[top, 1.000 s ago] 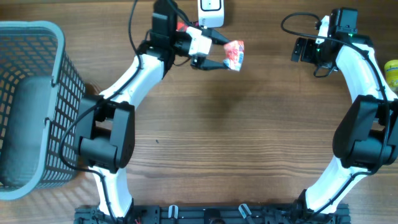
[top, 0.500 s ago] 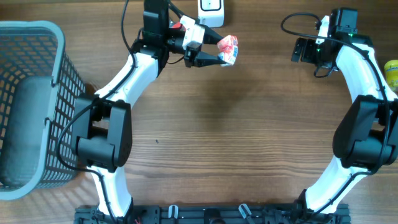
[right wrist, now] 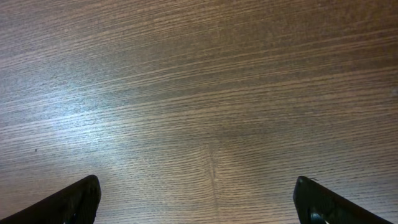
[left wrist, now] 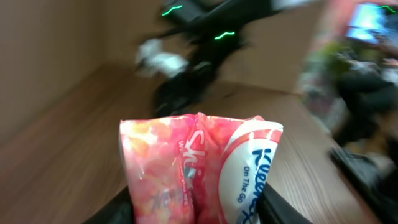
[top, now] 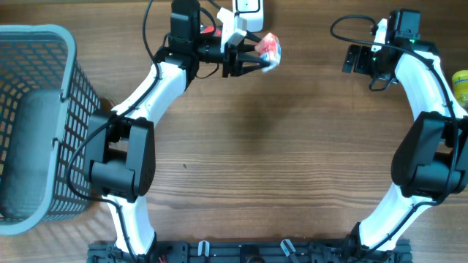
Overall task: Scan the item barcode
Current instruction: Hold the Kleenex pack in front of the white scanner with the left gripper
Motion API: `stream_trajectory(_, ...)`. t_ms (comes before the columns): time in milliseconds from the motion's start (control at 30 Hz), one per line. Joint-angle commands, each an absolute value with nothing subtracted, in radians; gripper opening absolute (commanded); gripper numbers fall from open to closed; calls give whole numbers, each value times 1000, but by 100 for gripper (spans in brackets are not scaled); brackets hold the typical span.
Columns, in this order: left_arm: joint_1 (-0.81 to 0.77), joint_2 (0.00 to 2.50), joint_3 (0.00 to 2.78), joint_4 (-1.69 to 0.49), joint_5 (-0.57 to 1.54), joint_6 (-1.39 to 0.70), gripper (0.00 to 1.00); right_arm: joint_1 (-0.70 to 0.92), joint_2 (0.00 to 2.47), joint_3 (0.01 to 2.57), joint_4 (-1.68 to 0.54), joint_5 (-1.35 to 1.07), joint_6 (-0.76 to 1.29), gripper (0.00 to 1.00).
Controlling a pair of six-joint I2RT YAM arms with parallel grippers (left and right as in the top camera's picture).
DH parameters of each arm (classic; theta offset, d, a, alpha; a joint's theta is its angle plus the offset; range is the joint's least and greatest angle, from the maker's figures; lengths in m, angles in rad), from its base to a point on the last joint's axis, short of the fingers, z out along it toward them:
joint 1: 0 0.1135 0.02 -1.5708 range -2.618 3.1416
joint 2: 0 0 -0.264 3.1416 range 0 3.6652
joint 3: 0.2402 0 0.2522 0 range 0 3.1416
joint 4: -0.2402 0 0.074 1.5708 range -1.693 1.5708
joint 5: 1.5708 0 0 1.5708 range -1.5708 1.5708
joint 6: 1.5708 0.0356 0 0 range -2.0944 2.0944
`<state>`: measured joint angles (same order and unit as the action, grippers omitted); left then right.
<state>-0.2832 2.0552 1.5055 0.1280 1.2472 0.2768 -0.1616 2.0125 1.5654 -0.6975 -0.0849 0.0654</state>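
The left gripper [top: 256,60] is closed narrowly on a Kleenex tissue pack [left wrist: 202,168], which it holds above the tabletop [top: 278,161] at the far edge, just beside a white, boxy scanner [top: 247,13]. In the left wrist view the pack is a soft, pillow-shaped packet in glossy plastic film. One part is mottled pink and red, and the other is white with a red-edged oval panel and blue lettering that includes "On The Go". Its top edge is crimped and slightly puckered. The black fingers [left wrist: 283,208] press in on its lower corners from both sides. The background of that view is blurred.

The right gripper [right wrist: 199,205] stands wide open with nothing between its dark, wedge-shaped fingertips [right wrist: 74,198]. Below it is bare tabletop of brown wood grain with fine, wavy lines and a pale sheen. From overhead it hangs well apart from the pack, on the far right. A grey plastic lattice basket [top: 69,109] sits at the left edge, and a yellow rounded object [top: 461,84] shows at the right edge.
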Motion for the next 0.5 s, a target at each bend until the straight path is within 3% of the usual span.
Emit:
stream_trajectory(0,-300,2035,1509,26,758,139,35,-156,2029,1562,-695,-76,54,100)
stream_trajectory(133,-311,2035,1509,-80,548,100,50,-156,2029,1562,-695,-76,54,100)
stream_trajectory(233,-307,2035,1510,-120,461,-23,40,-156,2029,1562,-691,-85,56,100)
stream_trajectory(467,-281,2035,1517,-144,418,-355,42,-156,2029,1562,-685,-136,63,100)
